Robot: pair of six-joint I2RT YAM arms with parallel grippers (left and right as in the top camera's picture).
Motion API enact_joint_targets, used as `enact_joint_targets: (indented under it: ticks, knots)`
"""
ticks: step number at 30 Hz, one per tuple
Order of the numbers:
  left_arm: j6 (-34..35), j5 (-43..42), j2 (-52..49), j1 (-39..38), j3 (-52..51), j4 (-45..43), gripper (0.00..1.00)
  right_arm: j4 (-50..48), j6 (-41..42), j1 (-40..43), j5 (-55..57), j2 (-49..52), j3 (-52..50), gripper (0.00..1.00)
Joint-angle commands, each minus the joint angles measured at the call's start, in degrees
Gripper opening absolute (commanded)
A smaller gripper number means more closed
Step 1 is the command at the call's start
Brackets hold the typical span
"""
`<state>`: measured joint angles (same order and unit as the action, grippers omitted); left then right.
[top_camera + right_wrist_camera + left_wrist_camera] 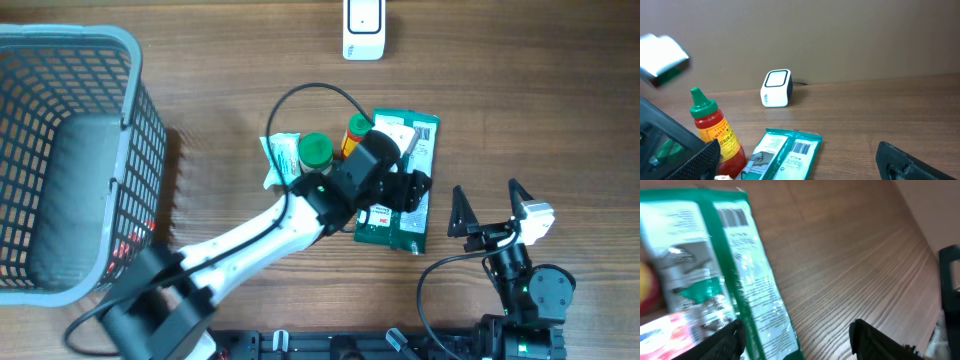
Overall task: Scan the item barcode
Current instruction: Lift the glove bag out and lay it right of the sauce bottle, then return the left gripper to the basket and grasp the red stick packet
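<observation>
Though blurred up close, flat green-and-white packet (424, 150), barcode (733, 216) seemingly upward.

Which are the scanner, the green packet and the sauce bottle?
scanner (776, 89), right wrist view, white front face.
green packet (785, 155), right wrist view, printed back panel.
sauce bottle (716, 134), right wrist view, red labelled body.

The packet (392, 228) is lying flat on the table (520, 90) under the left gripper's (418, 188) jaws, with the bottle (357, 128) standing just beside them. The scanner (363, 28) is sitting well ahead of the right gripper's (487, 197) jaws, and the basket (120, 40) is sitting well apart from both.
</observation>
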<state>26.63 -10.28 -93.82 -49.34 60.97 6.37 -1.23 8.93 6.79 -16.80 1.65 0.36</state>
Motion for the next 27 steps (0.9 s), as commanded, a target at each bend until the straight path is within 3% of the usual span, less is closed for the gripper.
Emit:
enact_joint_targets:
  ticks: [1,5,9,12,14,22,23,27]
  knots:
    - [-0.8,6.8,7.7,0.2,-0.1,4.4,0.74,-0.1,0.1,0.1,0.5,-0.2,-0.1,1.0]
    - [-2.6,19.3,15.9,0.3,-0.1,13.8,0.82,-0.1,0.1,0.1,0.5,-0.2,-0.1,1.0]
    - [-6.5,29.8,23.2,2.0,-0.1,17.0,0.9,-0.1,0.1,0.1,0.5,-0.2,-0.1,1.0]
    - [-10.7,32.5,29.1,5.9,0.9,17.3,1.0,-0.1,0.1,0.1,0.5,-0.2,-0.1,1.0]
    - [-13.4,32.5,32.5,9.9,2.3,17.3,1.0,-0.1,0.1,0.1,0.5,-0.2,-0.1,1.0]
    - [-14.0,32.9,38.4,38.3,10.2,17.2,1.0,-0.1,0.1,0.1,0.5,-0.2,-0.1,1.0]
    - [-12.0,32.9,38.2,44.9,11.0,16.6,1.0,-0.1,0.1,0.1,0.5,-0.2,-0.1,1.0]
    - [-2.8,32.9,37.3,59.3,11.0,16.7,1.0,-0.1,0.1,0.1,0.5,-0.2,-0.1,1.0]
